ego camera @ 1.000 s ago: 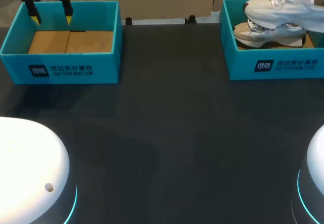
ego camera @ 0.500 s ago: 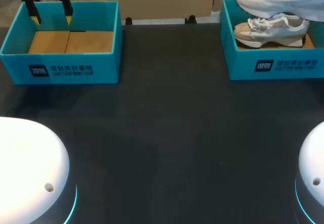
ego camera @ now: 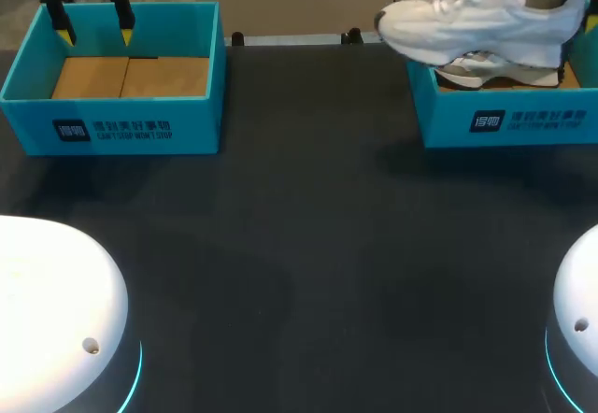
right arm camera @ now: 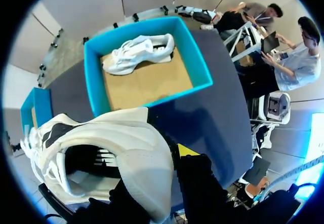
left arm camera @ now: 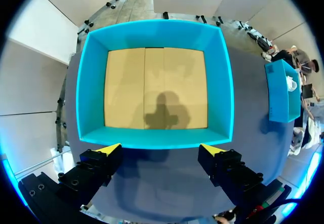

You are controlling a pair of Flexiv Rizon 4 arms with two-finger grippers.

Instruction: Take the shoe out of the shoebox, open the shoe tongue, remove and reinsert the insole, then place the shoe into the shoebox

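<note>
Shoe (ego camera: 476,22) aloft (grip: right wrist view)

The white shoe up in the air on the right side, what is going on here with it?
The right gripper is shut on the heel of the white shoe and holds it above the right shoebox, toe towards the middle of the table. A second shoe lies inside that box. The left gripper hangs open over the left shoebox, which holds nothing.
</note>
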